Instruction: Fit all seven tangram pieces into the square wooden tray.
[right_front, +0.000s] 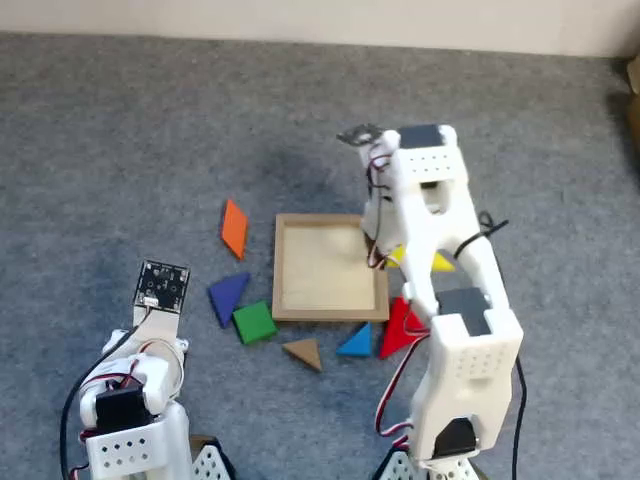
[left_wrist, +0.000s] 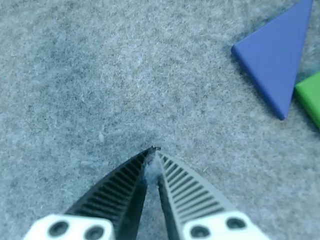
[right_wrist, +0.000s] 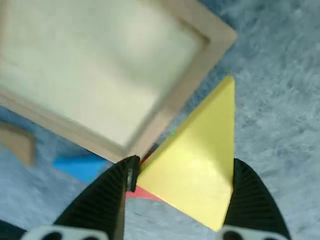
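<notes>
Beside the tray (right_front: 330, 314), the right arm (right_front: 440, 225) half-hides the yellow triangle (right_front: 441, 264).

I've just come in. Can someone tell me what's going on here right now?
The right hand grips a yellow triangular tangram piece just outside the square wooden tray, which holds nothing yet. The left hand is shut on nothing, over the grey carpet near the dark blue triangle and green square. The orange parallelogram, brown triangle, light blue triangle and red triangle lie around the tray.
</notes>
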